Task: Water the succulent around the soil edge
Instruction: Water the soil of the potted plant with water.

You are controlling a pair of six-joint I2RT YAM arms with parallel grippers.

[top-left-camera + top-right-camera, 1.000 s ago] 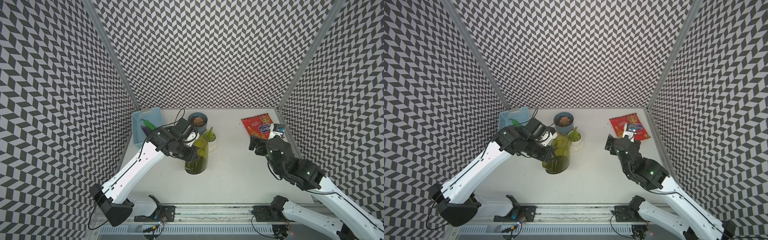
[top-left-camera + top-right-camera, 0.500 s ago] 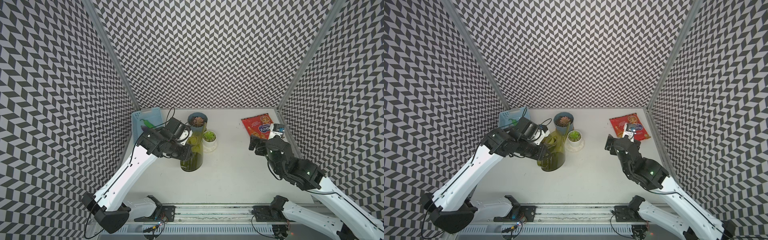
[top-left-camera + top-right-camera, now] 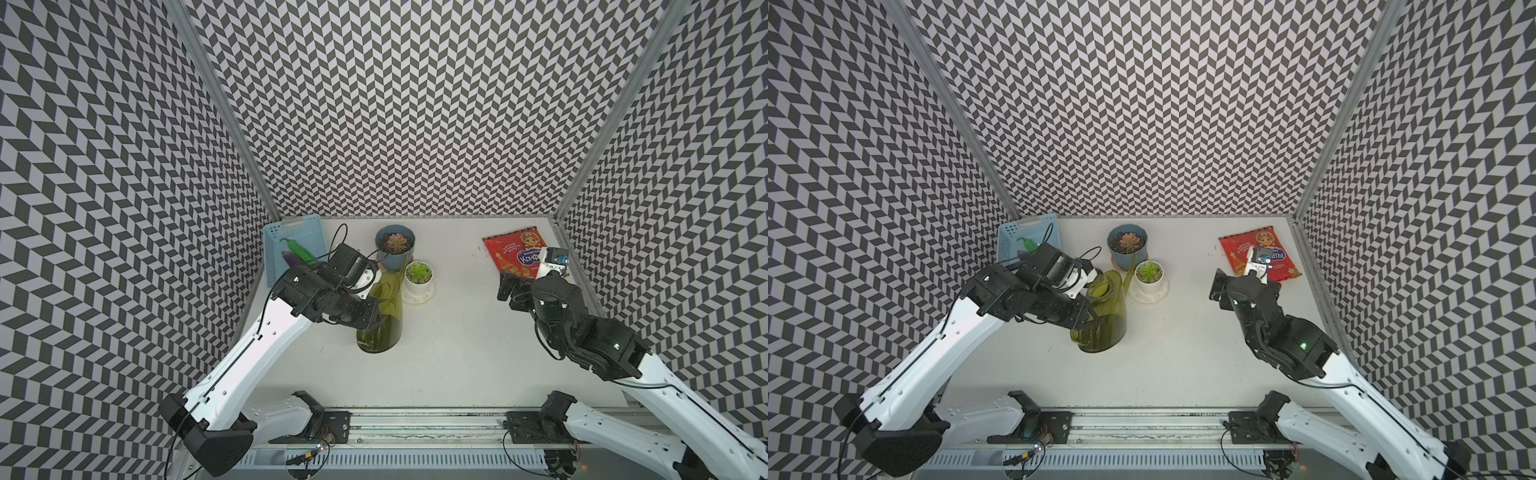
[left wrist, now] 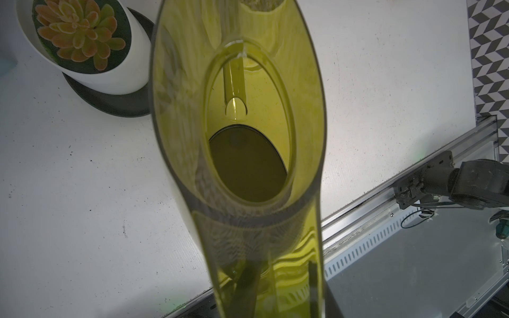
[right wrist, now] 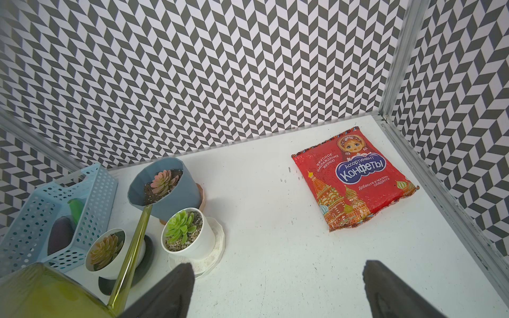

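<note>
My left gripper is shut on the handle of a translucent green watering can, held nearly upright just above the table. Its thin spout ends at the front rim of a blue pot holding a pink succulent. A green succulent in a white pot stands just right of the can. A third, orange-tipped succulent in a white pot on a dark saucer sits beside the can, hidden under my left arm in both top views. My right gripper hangs open and empty over bare table at the right.
A light blue perforated basket with an eggplant and a green pepper stands in the back left corner. A red candy bag lies at the back right. Patterned walls close three sides, and a metal rail runs along the front.
The left arm has carried the can leftwards, off the green succulent's pot, and set it more upright; the spout now meets the blue pot. The right arm has not moved.
</note>
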